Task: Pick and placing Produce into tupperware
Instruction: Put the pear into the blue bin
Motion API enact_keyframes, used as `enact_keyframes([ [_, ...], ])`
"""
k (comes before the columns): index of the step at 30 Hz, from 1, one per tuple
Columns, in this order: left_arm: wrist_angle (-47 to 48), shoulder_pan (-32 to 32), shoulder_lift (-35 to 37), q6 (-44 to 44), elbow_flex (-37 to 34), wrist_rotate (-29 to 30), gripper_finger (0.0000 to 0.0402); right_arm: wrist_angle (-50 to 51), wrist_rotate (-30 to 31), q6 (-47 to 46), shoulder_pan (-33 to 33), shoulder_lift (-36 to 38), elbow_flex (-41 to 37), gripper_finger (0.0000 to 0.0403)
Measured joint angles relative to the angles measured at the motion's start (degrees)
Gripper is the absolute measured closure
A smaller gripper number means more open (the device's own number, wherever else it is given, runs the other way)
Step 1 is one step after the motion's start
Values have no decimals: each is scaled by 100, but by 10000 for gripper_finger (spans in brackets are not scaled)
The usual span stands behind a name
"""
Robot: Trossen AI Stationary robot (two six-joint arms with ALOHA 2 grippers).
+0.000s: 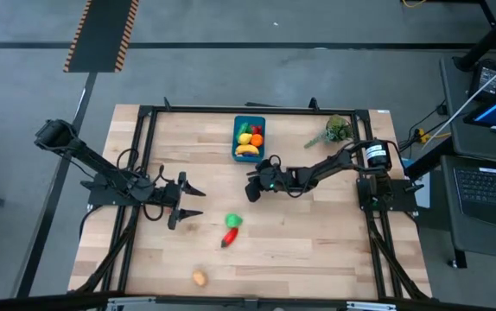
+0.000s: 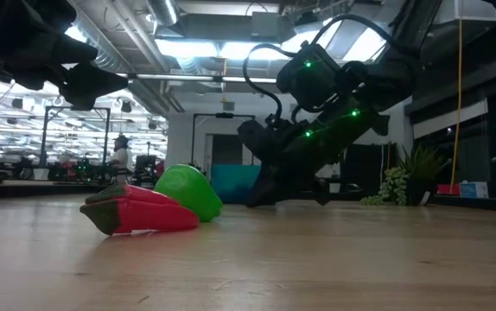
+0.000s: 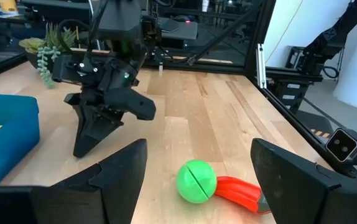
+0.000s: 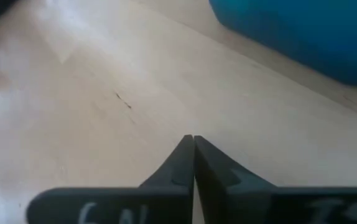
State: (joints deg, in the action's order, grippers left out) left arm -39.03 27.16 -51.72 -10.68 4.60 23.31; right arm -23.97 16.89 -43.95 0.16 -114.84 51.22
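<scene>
The tupperware (image 3: pixel 7 134) is cut off by the left wrist picture's edge, and the red pepper (image 3: pixel 241 193) beside the green ball is partly covered by a finger of the gripper. Behind that ball (image 2: pixel 189 192) in the low view, the tupperware is half hidden. The small piece (image 1: pixel 199 277) far from the tupperware is too small to identify.

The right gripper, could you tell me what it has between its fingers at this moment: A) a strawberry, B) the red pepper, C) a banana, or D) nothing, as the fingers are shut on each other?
D: in the right wrist view the right gripper has its two fingertips pressed together over bare table, with nothing between them, beside the tub.
</scene>
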Motion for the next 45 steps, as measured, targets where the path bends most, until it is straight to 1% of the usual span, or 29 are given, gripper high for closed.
enact_keyframes([
  [4, 2, -1, -2, -272, 0, -2, 121, -26, -31, 224, -1, 1, 0, 389],
  [7, 1, -1, 0, -275, 0, -2, 121, -26, -50, 443, -1, 1, 0, 392],
  [11, 2, 0, -2, -273, 0, -2, 121, -47, -301, 693, -8, 1, 0, 392],
  [16, 2, 0, 0, -273, 0, -2, 121, -52, -348, 980, -6, 3, 0, 390],
  [22, 2, -2, -1, -271, 0, -2, 121, -61, -348, 991, -3, 3, 0, 394],
  [29, 11, -1, -1, -271, 0, -2, 121, -66, -351, 1128, -5, 3, 0, 383],
  [45, 111, -2, 0, -269, 0, -2, 121, -52, -353, 1331, -71, 6, 0, 381],
])
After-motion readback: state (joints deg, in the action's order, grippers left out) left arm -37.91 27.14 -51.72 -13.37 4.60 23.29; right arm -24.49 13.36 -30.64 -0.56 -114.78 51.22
